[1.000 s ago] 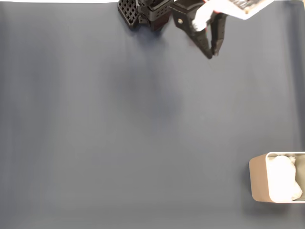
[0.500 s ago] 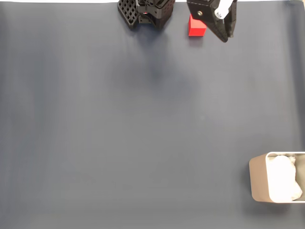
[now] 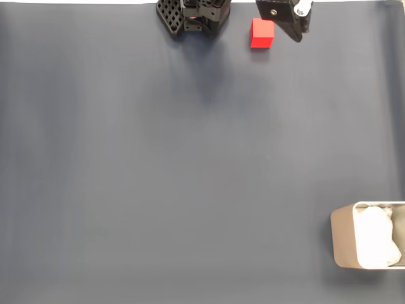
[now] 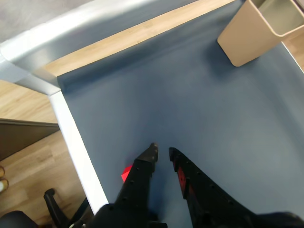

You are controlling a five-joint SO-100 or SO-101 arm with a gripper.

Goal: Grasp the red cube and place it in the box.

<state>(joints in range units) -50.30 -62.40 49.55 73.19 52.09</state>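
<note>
The red cube (image 3: 261, 33) sits at the top of the fixed view, right of centre, resting on the dark blue mat (image 3: 190, 177) close to its far edge. It is free — nothing grips it. Just to its right in that view, and near without visibly touching, is the black gripper (image 3: 297, 35), entering from the top edge with its tips pointing down the frame.

In the wrist view the same relation appears from the arm's side: the cube (image 4: 127, 173) shows as a small red sliver at lower centre-left, lying outside the left-hand finger (image 4: 142, 175) and not in the gap between the two fingers. The gripper (image 4: 163, 153) stands with its jaws narrowly parted and empty; the slot between them looks too slim to take the cube as it is.

The coming move therefore turns on a sideways offset — the cube lies to the left of the jaws in both views, so the jaws would probably need to widen and shift that way before any closing.

The box (image 3: 368, 235) is well apart, at the lower right corner of the fixed view and cut by the frame edge, with white lining inside; in the wrist view it (image 4: 259, 28) occupies the upper right.
</note>
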